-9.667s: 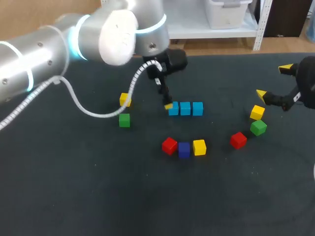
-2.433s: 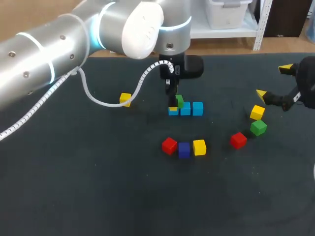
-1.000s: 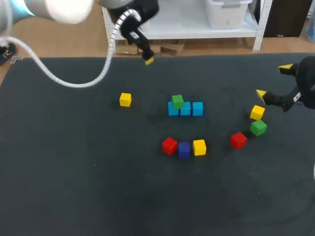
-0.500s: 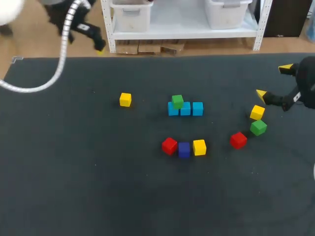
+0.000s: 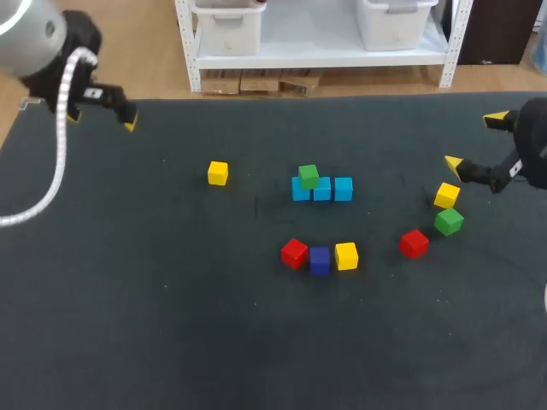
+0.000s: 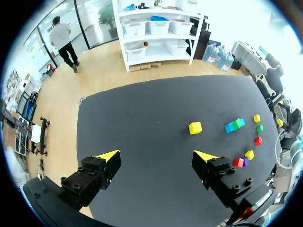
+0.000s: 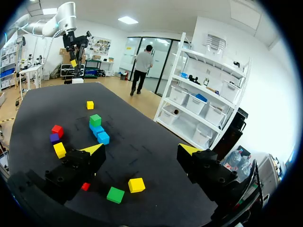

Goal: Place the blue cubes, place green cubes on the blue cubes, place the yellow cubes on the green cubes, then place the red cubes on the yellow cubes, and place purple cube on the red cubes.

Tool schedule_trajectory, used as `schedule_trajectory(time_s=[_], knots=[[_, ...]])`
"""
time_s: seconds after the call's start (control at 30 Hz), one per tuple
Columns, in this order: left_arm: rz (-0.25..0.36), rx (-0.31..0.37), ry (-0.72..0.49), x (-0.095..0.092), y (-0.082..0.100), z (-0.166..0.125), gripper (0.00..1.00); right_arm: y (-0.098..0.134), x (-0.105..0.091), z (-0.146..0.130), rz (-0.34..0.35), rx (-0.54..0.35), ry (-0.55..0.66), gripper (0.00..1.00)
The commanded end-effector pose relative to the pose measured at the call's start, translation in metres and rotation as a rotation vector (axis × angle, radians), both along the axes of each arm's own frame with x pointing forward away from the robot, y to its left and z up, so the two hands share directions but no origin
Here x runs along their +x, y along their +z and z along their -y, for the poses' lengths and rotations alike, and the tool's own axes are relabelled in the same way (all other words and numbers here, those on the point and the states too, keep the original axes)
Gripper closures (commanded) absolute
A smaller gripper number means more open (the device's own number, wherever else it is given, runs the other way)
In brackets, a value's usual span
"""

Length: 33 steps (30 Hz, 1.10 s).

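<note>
**Two-arm cube stacking, green layer begun.** The left tool (image 6: 156,158) hangs over a corner of the worktop (image 5: 171,307), fingers apart and holding nothing; every cube lies well ahead of it. The right tool (image 5: 474,140), likewise apart and empty, hovers at the opposite edge.

Three blue cubes (image 5: 322,189) form a touching row well ahead of the right tool. A stacked green cube (image 5: 308,176) sits, slightly twisted, across the row's two cubes farthest from that tool. The loose green cube (image 5: 448,221) lies almost under the right tool, just beside a yellow cube (image 5: 446,195), with a red cube (image 5: 414,243) near. A second red cube (image 5: 295,253), the purple cube (image 5: 320,260) and a second yellow cube (image 5: 346,255) stand in a line near the blue row. A lone yellow cube (image 5: 218,172) lies between the row and the left tool.

The cubes appear small, rigid and light, with flat faces that may be slick. The loose green cube is best taken on two opposite side faces, centred, on the pair clear of its yellow neighbour. The stack would likely shift at a slight nudge.
</note>
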<state>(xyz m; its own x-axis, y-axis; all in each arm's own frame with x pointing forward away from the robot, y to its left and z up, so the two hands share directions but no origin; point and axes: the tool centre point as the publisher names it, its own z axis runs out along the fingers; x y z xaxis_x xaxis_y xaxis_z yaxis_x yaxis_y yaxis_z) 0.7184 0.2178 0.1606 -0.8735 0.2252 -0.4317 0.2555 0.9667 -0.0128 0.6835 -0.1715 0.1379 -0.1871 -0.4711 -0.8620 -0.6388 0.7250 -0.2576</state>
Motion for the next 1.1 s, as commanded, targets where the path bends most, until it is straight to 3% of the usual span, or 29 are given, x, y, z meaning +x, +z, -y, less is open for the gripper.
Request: schedule_trajectory(time_s=[0.03, 0.27, 0.47, 0.57, 0.67, 1.1], knots=[[0.485, -0.168, -0.015, -0.002, -0.008, -0.018, 0.0, 0.0, 0.0, -0.001, 0.0, -0.003, -0.003, 0.0], [0.547, -0.16, 0.008, 0.019, 0.009, -0.029, 0.0, 0.0, 0.0, -0.001, 0.0, -0.003, -0.003, 0.0], [0.564, -0.158, -0.002, 0.023, 0.019, -0.029, 0.0, 0.0, 0.0, -0.001, 0.0, -0.003, -0.003, 0.0], [0.547, -0.17, -0.016, 0.022, 0.019, -0.026, 0.0, 0.0, 0.0, -0.001, 0.0, -0.003, -0.003, 0.0], [0.455, -0.209, -0.048, 0.02, 0.018, -0.02, 0.0, 0.0, 0.0, -0.001, 0.0, -0.003, -0.003, 0.0], [0.455, -0.209, -0.048, 0.02, 0.018, -0.02, 0.0, 0.0, 0.0, -0.001, 0.0, -0.003, -0.003, 0.0]])
